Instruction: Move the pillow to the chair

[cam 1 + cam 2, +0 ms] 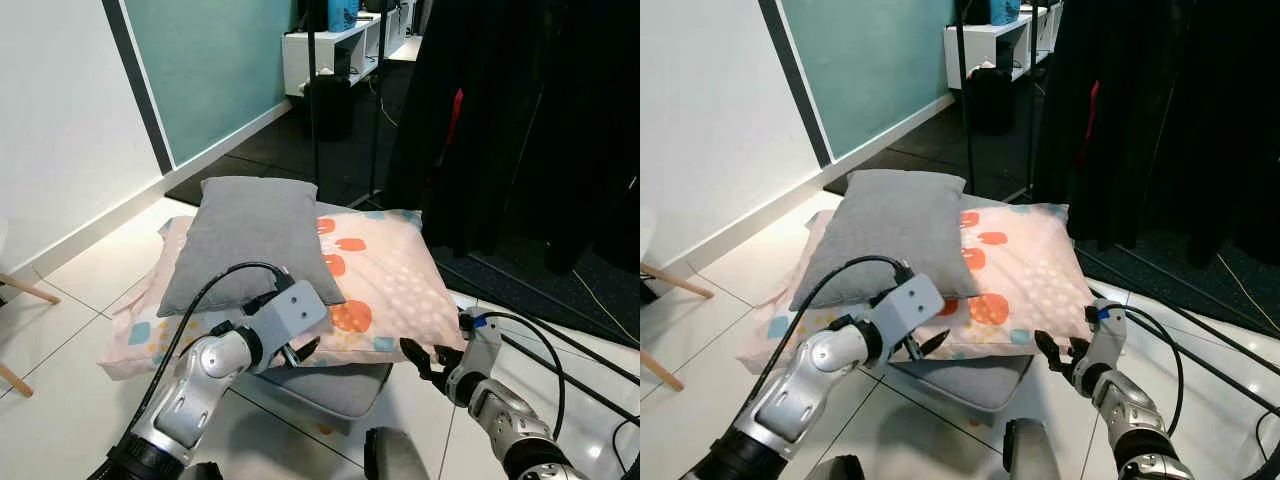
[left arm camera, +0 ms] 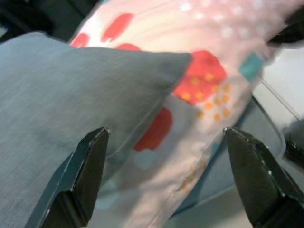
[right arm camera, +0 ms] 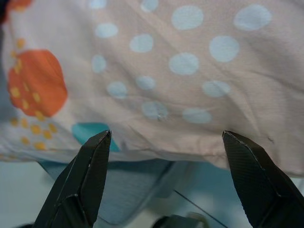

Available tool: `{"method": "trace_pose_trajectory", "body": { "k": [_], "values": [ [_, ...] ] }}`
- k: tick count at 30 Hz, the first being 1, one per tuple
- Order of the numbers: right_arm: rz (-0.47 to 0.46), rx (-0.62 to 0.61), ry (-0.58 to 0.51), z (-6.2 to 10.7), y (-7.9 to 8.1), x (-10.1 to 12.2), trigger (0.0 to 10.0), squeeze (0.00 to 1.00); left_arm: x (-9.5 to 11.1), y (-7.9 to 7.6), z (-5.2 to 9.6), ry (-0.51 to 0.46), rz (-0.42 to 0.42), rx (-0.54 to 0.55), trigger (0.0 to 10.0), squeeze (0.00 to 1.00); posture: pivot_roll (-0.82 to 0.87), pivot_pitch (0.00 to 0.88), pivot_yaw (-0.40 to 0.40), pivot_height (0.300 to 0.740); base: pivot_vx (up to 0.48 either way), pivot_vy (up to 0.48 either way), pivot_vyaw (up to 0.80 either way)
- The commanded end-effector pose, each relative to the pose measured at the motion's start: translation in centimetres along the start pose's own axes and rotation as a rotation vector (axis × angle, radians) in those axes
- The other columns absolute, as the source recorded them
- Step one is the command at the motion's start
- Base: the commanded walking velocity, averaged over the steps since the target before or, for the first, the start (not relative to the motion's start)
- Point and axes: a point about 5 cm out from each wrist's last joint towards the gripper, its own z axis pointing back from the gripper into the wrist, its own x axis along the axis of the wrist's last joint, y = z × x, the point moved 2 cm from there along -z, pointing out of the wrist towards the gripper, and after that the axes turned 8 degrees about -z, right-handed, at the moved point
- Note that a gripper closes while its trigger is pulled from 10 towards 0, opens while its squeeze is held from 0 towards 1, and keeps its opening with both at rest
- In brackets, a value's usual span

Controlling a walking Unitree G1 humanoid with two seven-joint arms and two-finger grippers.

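Observation:
A large pink pillow [image 1: 385, 275] with orange and blue patterns lies on a grey seat cushion [image 1: 335, 385] near the floor. A smaller grey pillow [image 1: 250, 240] rests on its left half. My left gripper [image 1: 300, 352] is open at the pink pillow's front edge, just below the grey pillow's corner [image 2: 183, 59]. My right gripper [image 1: 425, 360] is open too, at the pink pillow's front right corner [image 3: 156, 109], with nothing between its fingers [image 3: 83, 183].
A white wall and teal panel [image 1: 210, 70] run along the left. Wooden legs [image 1: 25, 290] stand at the far left. Dark hanging clothes [image 1: 530, 120] fill the back right, with a black stand [image 1: 312, 90], white shelves [image 1: 340, 45] and cables [image 1: 560, 340] on the tiled floor.

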Motion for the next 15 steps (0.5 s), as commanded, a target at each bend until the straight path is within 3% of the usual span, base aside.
{"method": "trace_pose_trajectory", "body": {
  "k": [1, 4, 15],
  "values": [
    [0.039, -0.014, 0.005, 0.0, -0.1, -0.1, 10.0, 0.00, -1.1, 0.4, 0.7, 0.023, 0.062, 0.038, 10.0, 0.00, -0.13, 0.022, -0.048, 0.545, 0.000, 0.000, 0.00],
    [0.049, -0.017, 0.006, 0.0, -0.1, -0.1, 10.0, 0.00, -1.3, 0.7, 1.0, 0.021, 0.078, 0.061, 10.0, 0.00, -0.13, 0.024, -0.050, 0.545, 0.000, 0.000, 0.00],
    [0.090, -0.022, 0.001, -0.3, 0.2, 0.3, 10.0, 0.00, -0.3, 0.3, -0.1, 0.009, 0.011, 0.043, 10.0, 0.00, -0.13, 0.023, -0.053, 0.545, 0.000, 0.000, 0.00]
  ]
}}
